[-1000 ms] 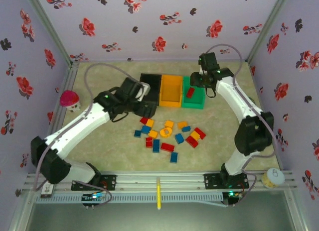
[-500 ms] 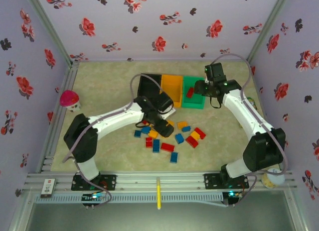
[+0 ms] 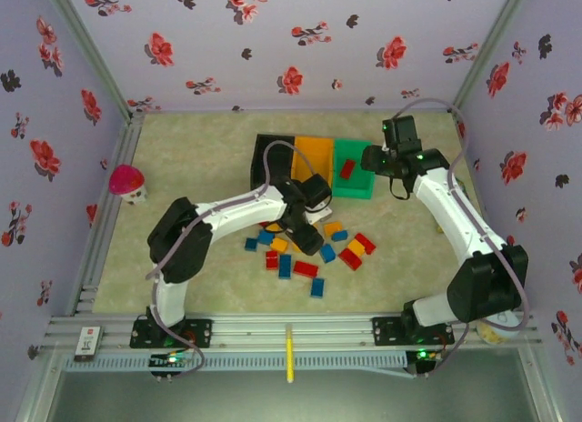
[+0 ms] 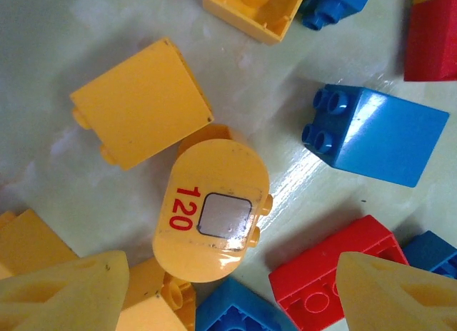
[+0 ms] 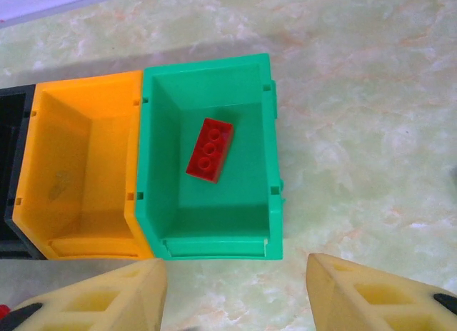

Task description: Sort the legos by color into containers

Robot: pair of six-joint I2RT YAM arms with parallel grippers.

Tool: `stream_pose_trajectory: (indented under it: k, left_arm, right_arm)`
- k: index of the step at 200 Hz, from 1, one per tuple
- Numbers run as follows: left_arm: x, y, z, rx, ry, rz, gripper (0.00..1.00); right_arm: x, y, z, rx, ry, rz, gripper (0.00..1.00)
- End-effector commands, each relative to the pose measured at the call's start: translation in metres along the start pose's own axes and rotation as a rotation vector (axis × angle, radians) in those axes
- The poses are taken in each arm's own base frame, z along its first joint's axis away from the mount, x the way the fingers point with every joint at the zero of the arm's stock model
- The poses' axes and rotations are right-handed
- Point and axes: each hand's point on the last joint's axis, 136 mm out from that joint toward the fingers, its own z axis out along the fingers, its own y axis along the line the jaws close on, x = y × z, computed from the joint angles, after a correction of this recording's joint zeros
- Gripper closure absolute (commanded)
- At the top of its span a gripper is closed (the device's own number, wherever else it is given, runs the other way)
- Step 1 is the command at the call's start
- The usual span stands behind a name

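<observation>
Three containers in a row at the far side of the table [image 3: 182,149]: black bin [image 3: 277,147], orange bin [image 5: 84,85], green bin [image 5: 207,65]. Green bin: one red brick [image 5: 211,150], lying flat. Orange bin: floor bare.

Loose legos [image 3: 306,268] heaped on the table in front of the bins. Count from above: four red, six blue, three yellow; others hidden under the left arm [image 3: 227,208].

Left gripper [image 4: 232,306]: jaws apart, holding nothing, over a rounded yellow piece [image 4: 212,211] marked 120.

Right gripper [image 5: 235,302]: jaws apart, empty, near the green bin.

Bright, even, diffuse light fills the scene. Glare streaks the glossy pale marbled tabletop [image 4: 300,177] beside the shiny blue plastic brick [image 4: 378,135]. A soft shadow edges the green plastic bin [image 5: 214,227].
</observation>
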Motion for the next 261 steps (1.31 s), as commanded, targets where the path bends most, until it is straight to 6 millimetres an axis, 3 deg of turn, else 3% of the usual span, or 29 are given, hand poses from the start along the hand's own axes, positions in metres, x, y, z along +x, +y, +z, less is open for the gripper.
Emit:
stream_pose_trajectory:
  k: [1, 78, 155, 187, 233, 261]
  left_arm:
    - [0.005, -0.006, 0.004, 0.015, 0.041, 0.029, 0.24]
    - [0.003, -0.003, 0.026, 0.012, 0.068, 0.044, 0.3]
    - [-0.001, 0.004, 0.027, -0.016, 0.073, 0.05, 0.57]
    - [-0.006, 0.004, 0.013, -0.018, 0.041, 0.05, 0.62]
    - [-0.016, 0.007, -0.031, -0.038, -0.023, 0.076, 0.64]
    - [-0.028, 0.019, -0.054, -0.041, -0.08, 0.034, 0.65]
  right_arm:
    - [0.003, -0.008, -0.007, 0.026, 0.0, 0.006, 0.45]
    - [0.002, -0.013, -0.015, 0.048, -0.004, -0.009, 0.45]
    - [-0.002, -0.017, -0.021, 0.062, -0.017, -0.013, 0.45]
    - [-0.002, -0.02, -0.022, 0.07, -0.021, -0.012, 0.45]
    - [-0.002, -0.023, -0.022, 0.072, -0.024, -0.009, 0.45]
    - [-0.001, -0.026, -0.025, 0.078, -0.028, -0.004, 0.45]
